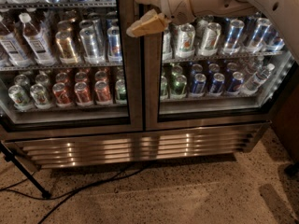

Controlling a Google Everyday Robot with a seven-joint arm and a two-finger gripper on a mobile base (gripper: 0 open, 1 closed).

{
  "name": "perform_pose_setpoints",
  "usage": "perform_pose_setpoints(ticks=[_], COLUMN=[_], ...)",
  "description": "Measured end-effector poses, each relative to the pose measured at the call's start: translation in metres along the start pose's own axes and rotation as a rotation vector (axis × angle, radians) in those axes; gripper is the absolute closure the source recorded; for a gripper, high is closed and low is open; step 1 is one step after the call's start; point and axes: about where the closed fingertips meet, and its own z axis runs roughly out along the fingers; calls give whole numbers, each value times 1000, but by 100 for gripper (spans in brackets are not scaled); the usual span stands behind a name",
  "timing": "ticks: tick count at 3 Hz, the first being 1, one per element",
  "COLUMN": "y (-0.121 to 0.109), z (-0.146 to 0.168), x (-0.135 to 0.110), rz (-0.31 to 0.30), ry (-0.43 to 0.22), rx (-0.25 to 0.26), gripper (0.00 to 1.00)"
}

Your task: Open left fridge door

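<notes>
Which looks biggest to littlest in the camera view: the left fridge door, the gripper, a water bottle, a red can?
1. left fridge door
2. gripper, open at the top by the doors' seam, and water bottle: about alike, and the gripper is nearer, so no ranking
3. red can

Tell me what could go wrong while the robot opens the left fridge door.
The open claw hovers at the seam between the doors, so it might hook the right door instead of the left fridge door. A black cable and stand leg lie on the floor nearby; the base could snag them.
</notes>
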Motion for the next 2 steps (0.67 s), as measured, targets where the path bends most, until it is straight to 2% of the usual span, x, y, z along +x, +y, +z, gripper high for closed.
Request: perform_pose_setpoints(ticks=[2], y=[-2], z=[-2], x=[-4], rz=[-22], ry=[-15], rx=[-3], gripper=[32])
